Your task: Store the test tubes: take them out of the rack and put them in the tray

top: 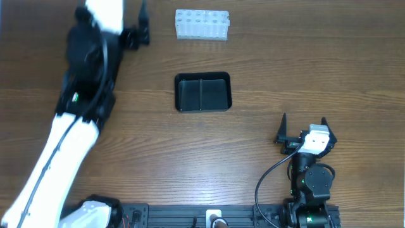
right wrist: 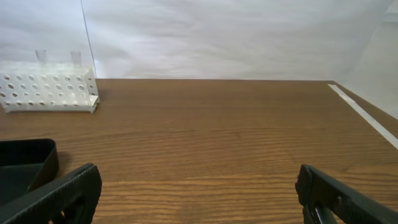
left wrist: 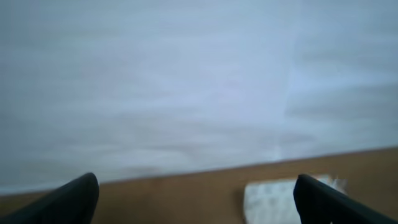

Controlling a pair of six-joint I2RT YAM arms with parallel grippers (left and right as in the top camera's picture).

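The white perforated test tube rack (top: pixel 202 25) stands at the far edge of the table, and two clear tubes (right wrist: pixel 41 56) rise from its top in the right wrist view. The black two-compartment tray (top: pixel 202 92) lies empty in the middle, in front of the rack. My left gripper (top: pixel 140 28) is lifted at the far left, beside the rack's left end. It is open, fingers wide apart, with a corner of the rack (left wrist: pixel 273 199) between them farther off. My right gripper (top: pixel 304 123) rests open near its base at the front right, holding nothing.
The wooden table top (top: pixel 304 63) is bare to the right of the tray and rack. A white wall (right wrist: pixel 217 37) rises just behind the table's far edge. A pale strip (right wrist: pixel 364 115) runs along the table's right side.
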